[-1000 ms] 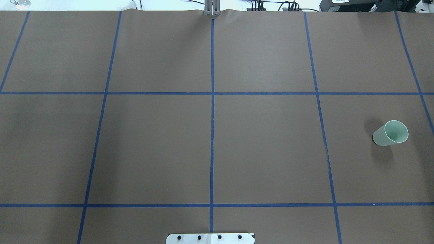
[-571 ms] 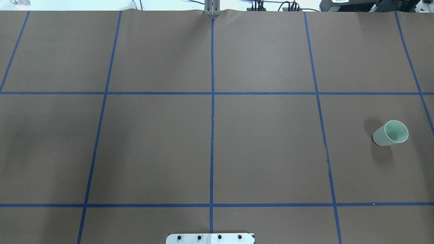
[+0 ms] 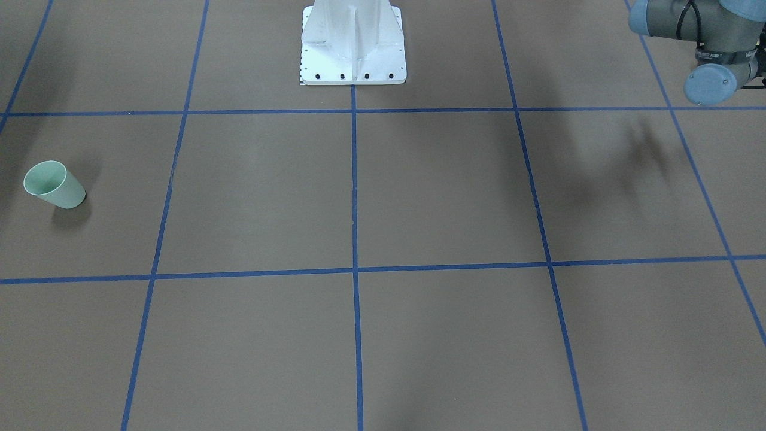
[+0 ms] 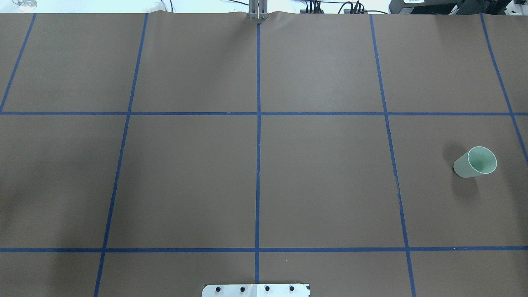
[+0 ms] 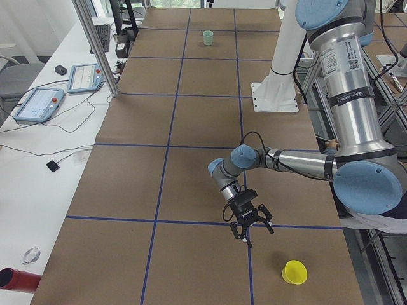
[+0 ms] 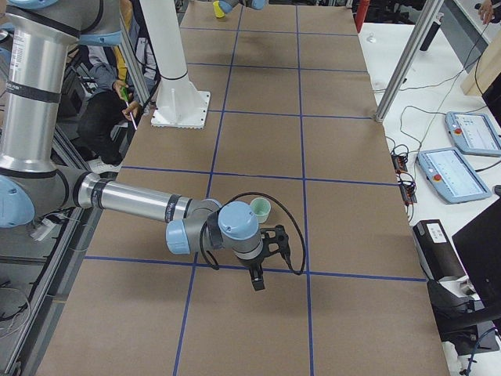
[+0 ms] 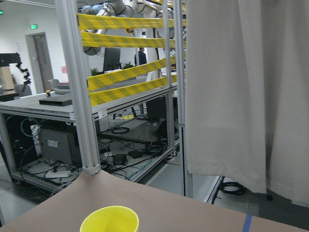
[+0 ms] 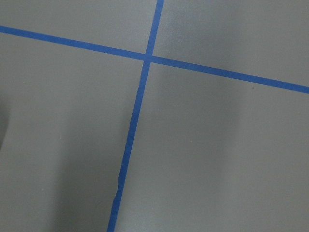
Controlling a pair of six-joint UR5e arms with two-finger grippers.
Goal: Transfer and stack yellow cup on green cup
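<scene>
Yellow plastic marks the yellow cup, stood upright near the table's left end, close beside the left gripper. The green cup is set well apart, at the right end. Both grippers' fingers are spread. The yellow rim is best approached from above and one wall pinched lightly, so that the cup is not tipped.

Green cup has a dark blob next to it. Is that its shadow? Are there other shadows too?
Yes. In the overhead view the green cup casts a soft shadow on the table beside it. The front-facing view shows the same, plus bigger blurry shadows near the left arm.
</scene>
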